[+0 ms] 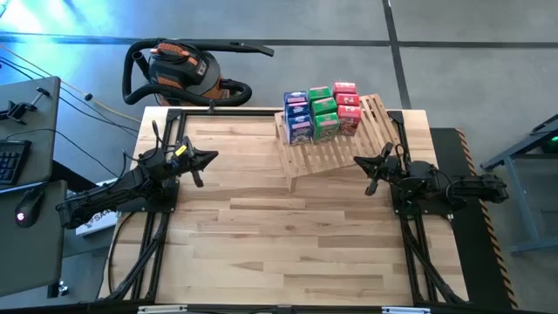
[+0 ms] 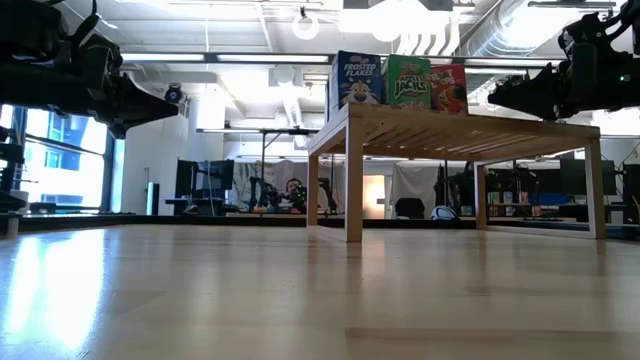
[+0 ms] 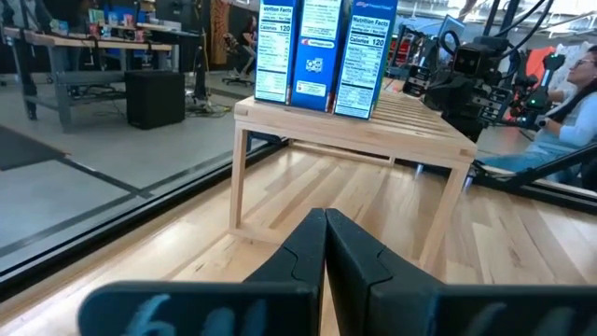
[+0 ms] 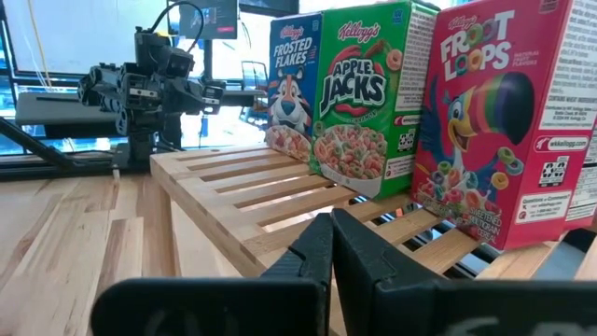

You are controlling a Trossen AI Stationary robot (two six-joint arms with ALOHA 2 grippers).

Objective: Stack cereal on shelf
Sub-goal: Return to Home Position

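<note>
Cereal boxes (image 1: 323,112) sit bunched at the far end of the shelf (image 1: 336,150) in the high view: 3 blue, 3 green, 3 red, lined up by colour. Looks like parking to me: left gripper (image 1: 205,160) and right gripper (image 1: 362,163) hang over the table (image 1: 288,235), clear of the boxes. Low view: they stand upright, long axis vertical, fronts facing the near table edge. Left wrist view: that gripper is pinched closed on nothing, blue side panels ahead. Right wrist view: same deal, closed and empty, printed fronts facing it.

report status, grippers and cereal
Left gripper shut, empty, at left side. Right gripper shut, empty, by shelf. Cereal on shelf, colour rows. Nothing blocking.
</note>
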